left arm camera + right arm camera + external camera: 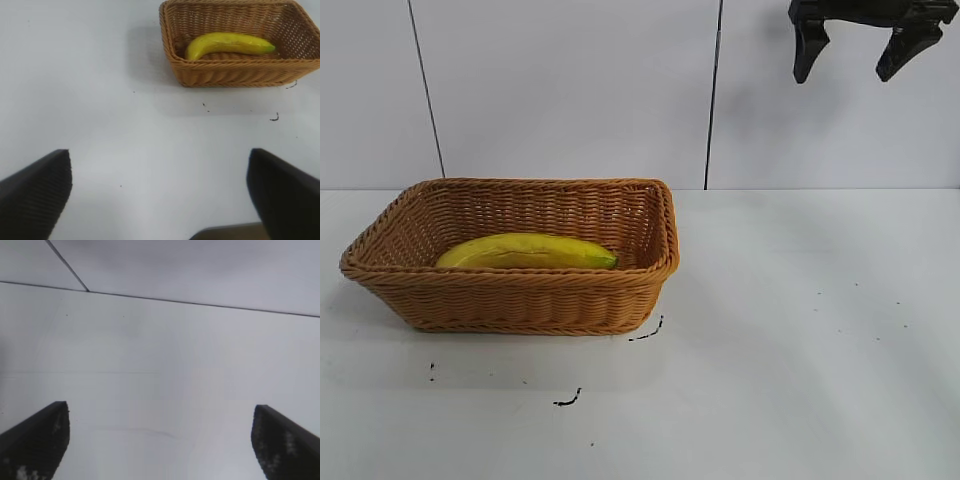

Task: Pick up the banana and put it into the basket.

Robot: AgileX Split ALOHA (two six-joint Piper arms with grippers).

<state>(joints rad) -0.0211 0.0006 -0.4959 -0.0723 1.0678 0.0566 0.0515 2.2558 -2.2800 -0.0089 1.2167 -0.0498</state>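
The long, curved yellow banana [525,251] is lying lengthwise inside the tan woven wicker basket [510,300], greenish tip facing our right end effector [857,55], which is hanging high, wide open, holding nothing; our left end effector [160,192] is gaping empty too.

You only see the upper side of the banana [525,251]; the near wall of the basket [520,300] hides the rest, and its stem end is probably tucked behind that wall. High to the right of the basket, the right gripper [860,45] is cut off at the picture's edge.
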